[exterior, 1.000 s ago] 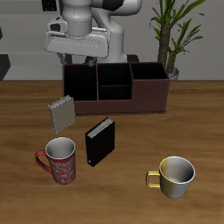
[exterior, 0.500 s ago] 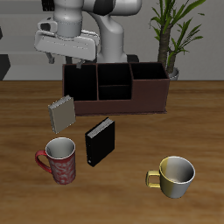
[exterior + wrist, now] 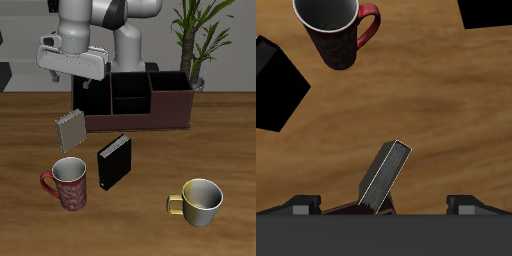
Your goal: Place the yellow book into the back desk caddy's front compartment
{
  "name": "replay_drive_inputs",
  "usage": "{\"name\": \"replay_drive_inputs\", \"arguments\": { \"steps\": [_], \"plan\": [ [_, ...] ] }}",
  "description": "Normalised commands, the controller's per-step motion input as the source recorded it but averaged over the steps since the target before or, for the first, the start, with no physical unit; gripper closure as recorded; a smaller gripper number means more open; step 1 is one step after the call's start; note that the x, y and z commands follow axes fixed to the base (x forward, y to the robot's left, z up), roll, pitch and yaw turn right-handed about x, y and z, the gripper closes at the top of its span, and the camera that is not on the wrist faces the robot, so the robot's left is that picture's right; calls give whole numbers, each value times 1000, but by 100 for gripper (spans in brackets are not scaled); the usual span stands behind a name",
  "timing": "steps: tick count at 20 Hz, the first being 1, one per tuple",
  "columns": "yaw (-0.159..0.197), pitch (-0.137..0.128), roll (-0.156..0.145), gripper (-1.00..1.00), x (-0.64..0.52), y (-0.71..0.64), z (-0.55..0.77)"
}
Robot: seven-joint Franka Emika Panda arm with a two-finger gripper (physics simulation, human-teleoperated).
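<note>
Has slid sideways since a moment ago: gripper [image 3: 85, 86] hangs high over the yellow book [image 3: 69, 129]. Pincer is apart; holds nothing. Stands tilted on the table [image 3: 150, 215], at 9 o'clock of the back desk caddy [image 3: 140, 103], just beside it. At 5 o'clock of it, black book [image 3: 114, 161]; at 6, red mug [image 3: 68, 183].

A wooden table [image 3: 150, 215] fills the foreground, with a potted plant [image 3: 196, 35] behind against a pale wall.
</note>
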Motion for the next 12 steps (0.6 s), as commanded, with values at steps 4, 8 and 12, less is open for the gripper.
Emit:
{"name": "replay_drive_inputs", "arguments": {
  "steps": [4,8,12],
  "plan": [
    [-62,-28,-36,-100,18,-221,-381],
    [-48,-12,-3,-100,10,-66,-237],
    [-6,13,22,-100,36,42,-266]
  ]
}}
